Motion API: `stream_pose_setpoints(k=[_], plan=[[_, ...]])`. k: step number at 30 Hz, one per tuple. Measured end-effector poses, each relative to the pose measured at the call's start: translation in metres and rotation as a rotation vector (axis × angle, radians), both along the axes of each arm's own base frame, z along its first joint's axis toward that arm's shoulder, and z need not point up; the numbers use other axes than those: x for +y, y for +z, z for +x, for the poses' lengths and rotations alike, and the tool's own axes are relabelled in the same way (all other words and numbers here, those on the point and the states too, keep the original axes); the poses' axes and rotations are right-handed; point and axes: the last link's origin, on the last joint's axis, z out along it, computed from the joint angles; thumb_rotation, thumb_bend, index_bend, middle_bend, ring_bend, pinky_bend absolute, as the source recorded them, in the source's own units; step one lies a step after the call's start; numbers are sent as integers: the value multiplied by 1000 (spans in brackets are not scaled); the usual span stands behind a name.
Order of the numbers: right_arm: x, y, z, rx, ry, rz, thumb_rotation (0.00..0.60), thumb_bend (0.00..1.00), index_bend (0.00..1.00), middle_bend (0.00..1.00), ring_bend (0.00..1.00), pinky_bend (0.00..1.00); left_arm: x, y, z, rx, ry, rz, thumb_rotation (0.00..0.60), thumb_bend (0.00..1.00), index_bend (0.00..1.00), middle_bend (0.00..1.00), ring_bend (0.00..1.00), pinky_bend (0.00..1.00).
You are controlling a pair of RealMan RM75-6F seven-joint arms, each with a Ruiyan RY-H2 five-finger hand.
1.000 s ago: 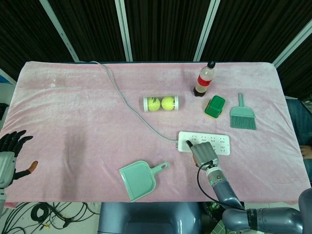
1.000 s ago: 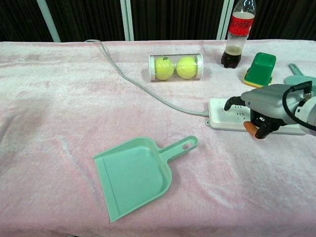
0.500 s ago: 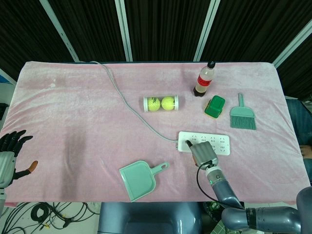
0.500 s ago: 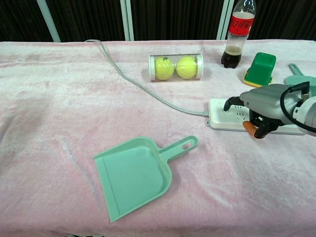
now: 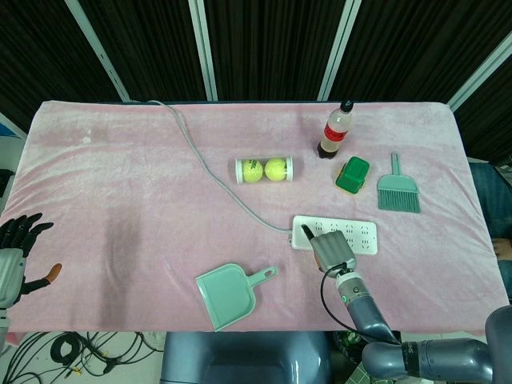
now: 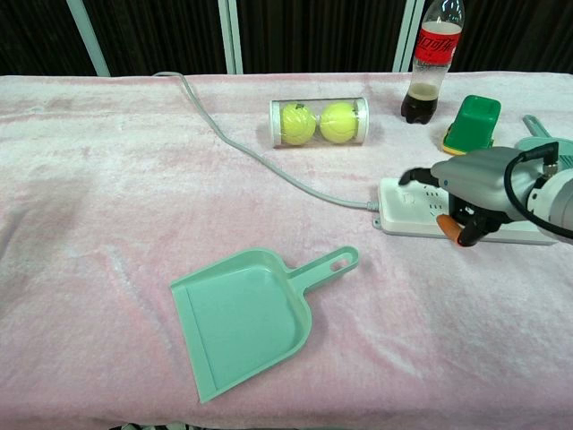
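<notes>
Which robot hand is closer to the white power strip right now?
The right robot hand. It is over the near left part of the power strip, a fingertip reaching toward its sockets. The left robot hand is far off at the table's left edge, fingers spread, holding nothing.

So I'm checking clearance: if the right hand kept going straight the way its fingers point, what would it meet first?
The right hand already lies over the white plastic power strip, so that comes first. Beyond it, probably the clear tube of yellow tennis balls, though depth is unclear.
</notes>
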Motion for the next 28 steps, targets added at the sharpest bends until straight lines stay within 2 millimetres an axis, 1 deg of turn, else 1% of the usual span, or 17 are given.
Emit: stream_pose_setpoints(k=[2,3,5,8,9,10,13,15,16,20,22,23,24,27,28], plan=[[-1,5,3,-27,13,-27,600,576,60,906,1000,994,0,0,0,0,0,0,600,260,189,80,23,0],[-1,8,5,-47,21,-48,600,551,57,860,990,977,0,0,0,0,0,0,600,260,189,80,23,0],[-1,16,7,-79,32,-83,600,475,53,731,916,889,0,0,0,1,-1,0,600,260,189,80,23,0],[3,34,8,-123,38,-136,600,329,52,487,695,680,0,-1,0,2,-2,-1,600,260,189,80,23,0],[5,42,7,-133,38,-148,600,268,53,382,592,590,0,-1,0,2,-3,-1,600,260,189,80,23,0],[7,48,6,-137,38,-157,600,223,53,301,512,507,-1,-1,1,3,-3,-1,600,260,189,80,23,0],[16,74,-3,-138,46,-207,600,155,52,156,369,322,-1,-1,1,0,-3,1,600,260,189,80,23,0],[24,92,-12,-134,58,-250,600,133,52,94,306,269,-1,-1,1,-3,-2,3,600,260,189,80,23,0],[29,98,-16,-137,63,-265,600,127,52,76,283,252,0,-1,1,-4,-2,4,600,260,189,80,23,0],[57,120,-39,-180,74,-336,600,122,52,62,270,234,0,-1,2,-8,-6,7,600,260,189,80,23,0],[74,132,-58,-221,71,-389,600,122,52,52,268,234,-1,-1,3,-6,-11,9,600,260,189,80,23,0],[77,134,-64,-228,69,-402,600,122,52,49,265,232,-1,-1,3,-6,-13,11,600,260,189,80,23,0],[84,139,-75,-236,64,-427,600,122,51,47,257,228,-1,-1,4,-5,-18,13,600,260,189,80,23,0],[96,144,-103,-205,55,-465,600,122,51,46,244,222,-3,-1,6,-5,-35,19,600,260,189,79,23,0],[100,145,-115,-183,49,-473,600,122,51,46,244,221,-4,-1,6,-4,-42,20,600,260,189,79,23,0]])
